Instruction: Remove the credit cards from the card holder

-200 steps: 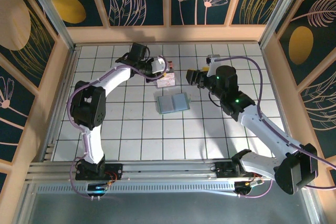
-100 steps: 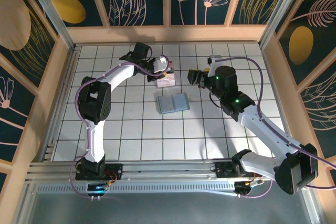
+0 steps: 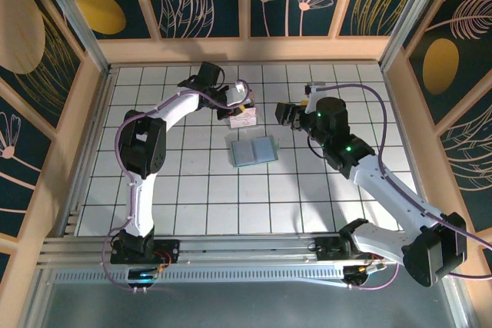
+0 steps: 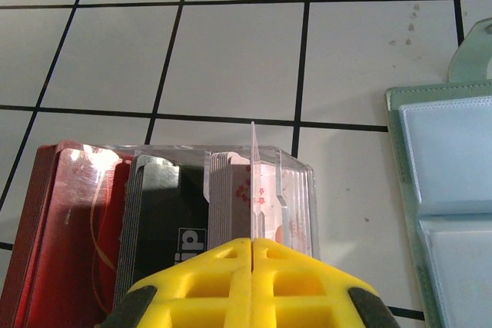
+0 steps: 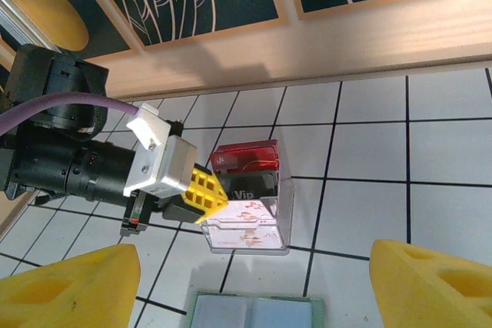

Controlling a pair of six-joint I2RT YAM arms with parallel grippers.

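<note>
The card holder (image 3: pixel 252 150) lies open and flat on the tiles, its pale blue pockets up; it also shows in the left wrist view (image 4: pixel 453 190) and the right wrist view (image 5: pixel 254 311). Just behind it stands a clear box (image 3: pixel 243 118) holding credit cards in stacks: red (image 5: pixel 244 155), black (image 5: pixel 250 183) and white-pink (image 5: pixel 246 220). My left gripper (image 4: pixel 252 242) is shut on a thin card (image 4: pixel 253 182), seen edge-on, at the white-pink stack over the box. Right of the box, my right gripper (image 3: pixel 283 113) hovers open and holds nothing.
The clear box (image 4: pixel 296 190) sits about half a tile from the holder's far edge. A wooden wall (image 5: pixel 346 44) rises close behind the box. White tiled floor (image 3: pixel 200 190) stretches to the front and left.
My left gripper has shifted a little to the right onto the box, its arm swinging along. The right arm has barely moved.
</note>
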